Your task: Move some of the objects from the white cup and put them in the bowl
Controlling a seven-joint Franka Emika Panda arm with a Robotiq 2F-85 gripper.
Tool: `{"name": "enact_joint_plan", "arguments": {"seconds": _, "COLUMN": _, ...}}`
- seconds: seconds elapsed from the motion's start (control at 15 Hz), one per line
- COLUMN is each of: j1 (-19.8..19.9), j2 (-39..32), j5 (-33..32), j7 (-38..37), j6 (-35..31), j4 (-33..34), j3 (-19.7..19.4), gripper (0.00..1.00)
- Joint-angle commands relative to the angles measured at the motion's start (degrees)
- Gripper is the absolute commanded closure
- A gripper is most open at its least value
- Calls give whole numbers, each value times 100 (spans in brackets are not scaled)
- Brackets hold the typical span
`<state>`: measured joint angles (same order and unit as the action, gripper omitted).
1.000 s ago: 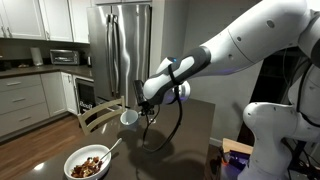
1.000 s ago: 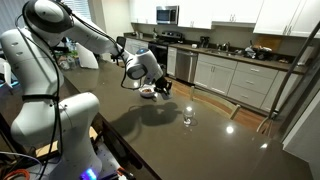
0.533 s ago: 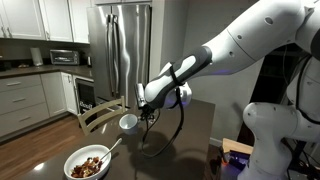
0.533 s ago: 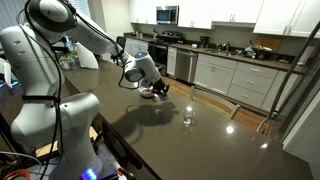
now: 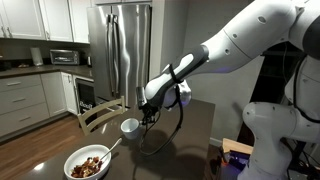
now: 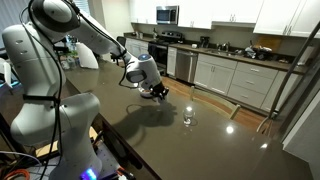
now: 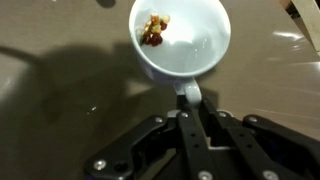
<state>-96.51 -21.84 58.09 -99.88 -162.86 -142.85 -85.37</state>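
Table (image 6: 210,140), dark and glossy, fills most of both exterior views and lies under the whole scene. Above it the white arm (image 5: 240,40) reaches across and down toward the far edge, with a steel fridge (image 5: 120,50) and pale kitchen cabinets behind it. A wooden chair (image 5: 95,115) stands beside the table, near the arm's end. The bowl (image 5: 72,170) sits low in the foreground of an exterior view, well apart from the gripper. It is heaped with reddish-brown bits, and a spoon (image 5: 115,146) leans out over its rim. The cup (image 7: 200,40) is at the gripper (image 7: 190,105), which pinches its small handle: in the wrist view the two fingers (image 7: 183,128) are closed on the handle from either side, and the cup's mouth faces the camera. In an exterior view the cup looks about level, near the table's edge and just beside the chair's back. It hangs above the table, and a soft shadow spreads to one side of it in the wrist view. A small clear glass (image 6: 187,118) stands upright on the table, apart from the gripper. The objects (image 7: 153,30) left in the cup are a small reddish and orange clump against its inner wall, on the left in the wrist view; the rest of the inside is bare white.
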Motion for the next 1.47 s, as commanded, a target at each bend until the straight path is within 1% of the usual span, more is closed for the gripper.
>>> {"name": "enact_joint_plan", "arguments": {"seconds": 0.0, "j1": 358, "j2": 467, "j5": 372, "j7": -61, "j6": 77, "j4": 100, "j3": 196, "gripper": 94}}
{"name": "enact_joint_plan", "arguments": {"seconds": 0.27, "j1": 689, "j2": 884, "j5": 930, "j7": 85, "j6": -9, "j4": 109, "j3": 471, "gripper": 94}}
{"name": "enact_joint_plan", "arguments": {"seconds": 0.47, "j1": 944, "j2": 970, "j5": 1360, "j7": 263, "j6": -138, "j4": 134, "j3": 813, "gripper": 94}}
{"name": "enact_joint_plan", "arguments": {"seconds": 0.73, "j1": 1385, "j2": 750, "j5": 1922, "j7": 662, "j6": -138, "j4": 252, "j3": 1376, "gripper": 94}}
{"name": "enact_joint_plan", "arguments": {"seconds": 0.8, "j1": 2008, "j2": 1089, "j5": 1676, "j7": 610, "j6": -472, "j4": 263, "j3": 2054, "gripper": 94}}
{"name": "enact_joint_plan", "arguments": {"seconds": 0.87, "j1": 2287, "j2": 1047, "j5": 1700, "j7": 677, "j6": -570, "j4": 314, "j3": 2360, "gripper": 94}}
{"name": "enact_joint_plan", "arguments": {"seconds": 1.0, "j1": 3096, "j2": 1045, "j5": 1700, "j7": 714, "j6": -867, "j4": 430, "j3": 3222, "gripper": 94}}
{"name": "enact_joint_plan", "arguments": {"seconds": 1.07, "j1": 2778, "j2": 642, "j5": 2231, "j7": 1049, "j6": -641, "j4": 586, "j3": 2874, "gripper": 94}}
{"name": "enact_joint_plan", "arguments": {"seconds": 1.13, "j1": 3012, "j2": 614, "j5": 2355, "j7": 1172, "j6": -646, "j4": 656, "j3": 3088, "gripper": 94}}
{"name": "enact_joint_plan", "arguments": {"seconds": 1.4, "j1": 3380, "j2": 381, "j5": 3207, "j7": 1823, "j6": -263, "j4": 896, "j3": 3242, "gripper": 94}}
